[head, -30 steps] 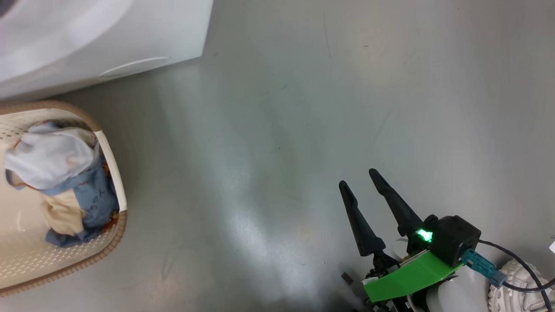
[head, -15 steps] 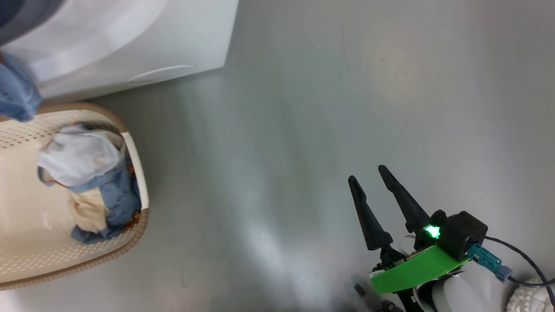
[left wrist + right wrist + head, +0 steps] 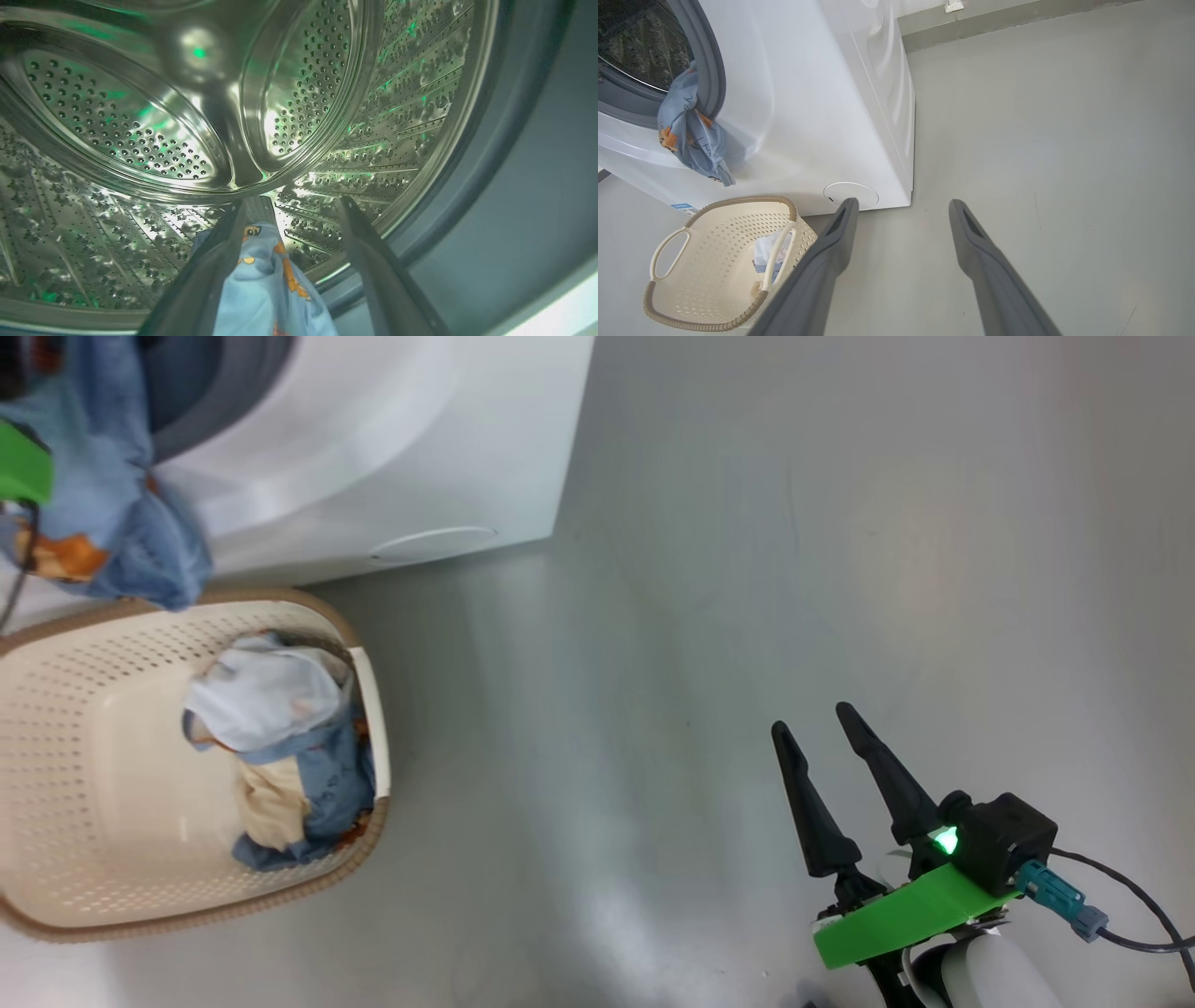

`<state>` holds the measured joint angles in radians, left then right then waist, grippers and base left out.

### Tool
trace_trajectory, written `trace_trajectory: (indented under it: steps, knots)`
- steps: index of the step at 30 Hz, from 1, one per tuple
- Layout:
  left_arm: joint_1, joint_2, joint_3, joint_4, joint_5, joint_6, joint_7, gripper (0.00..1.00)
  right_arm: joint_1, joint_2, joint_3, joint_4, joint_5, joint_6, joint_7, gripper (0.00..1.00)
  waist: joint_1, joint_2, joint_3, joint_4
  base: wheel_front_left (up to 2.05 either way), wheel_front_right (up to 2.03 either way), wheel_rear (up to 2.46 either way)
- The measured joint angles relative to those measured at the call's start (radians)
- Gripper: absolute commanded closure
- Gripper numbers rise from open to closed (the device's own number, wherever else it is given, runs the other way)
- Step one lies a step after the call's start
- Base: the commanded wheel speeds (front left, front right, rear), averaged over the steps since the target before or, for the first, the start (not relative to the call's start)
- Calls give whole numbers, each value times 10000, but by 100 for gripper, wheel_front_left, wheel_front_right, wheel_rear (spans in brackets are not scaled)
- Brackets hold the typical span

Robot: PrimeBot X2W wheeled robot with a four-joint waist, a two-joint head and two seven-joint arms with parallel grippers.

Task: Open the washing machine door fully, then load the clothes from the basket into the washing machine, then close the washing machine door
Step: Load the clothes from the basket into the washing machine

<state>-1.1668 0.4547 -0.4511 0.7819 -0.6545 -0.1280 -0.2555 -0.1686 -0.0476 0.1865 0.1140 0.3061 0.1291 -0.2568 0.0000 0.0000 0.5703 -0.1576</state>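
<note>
Left wrist view is showing the left gripper (image 3: pixel 290 203) reaching into the mouth of the washing machine (image 3: pixel 420 448), its jaws now standing wide apart after letting go within the last second. A blue printed garment (image 3: pixel 271 284) is lying between them, leaning on the finger at that view's left rather than being pinched. The steel drum (image 3: pixel 117 135) is opening just beyond the fingertips, and the grey gasket (image 3: pixel 490 163) is curving past the other finger.

Right wrist view is showing that garment hanging out over the gasket lip and down the white front. By my judgement the release is only half succeeding: the piece is needing a push deeper, past the jaws, or it is risking sliding back out.

Meanwhile the head camera is swinging toward the machine and bringing more of the basket (image 3: pixel 93 756) into frame; the things themselves are not shifting. The remaining clothes (image 3: pixel 271 709) are sitting bunched at one end of the basket, well apart from both grippers. The right gripper (image 3: pixel 812 719) is still hanging over the floor (image 3: pixel 747 569), jaws wide with nothing between them.
</note>
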Motion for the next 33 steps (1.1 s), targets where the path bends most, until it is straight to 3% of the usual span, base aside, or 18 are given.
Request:
trace_trajectory:
  steps: [11, 33]
  knots:
    - [1924, -176, 815, -1590, 240, 27, -2, 0, 31, -8, -109, 244, -119, 0, 0, 0, 0, 0, -877, 417, 0, 0, 0]
    - [5788, -558, 1615, -4696, 936, 997, 0, 0, 523, -17, -305, 667, -161, 0, 0, 0, 0, 0, -2742, 986, 0, 0, 0]
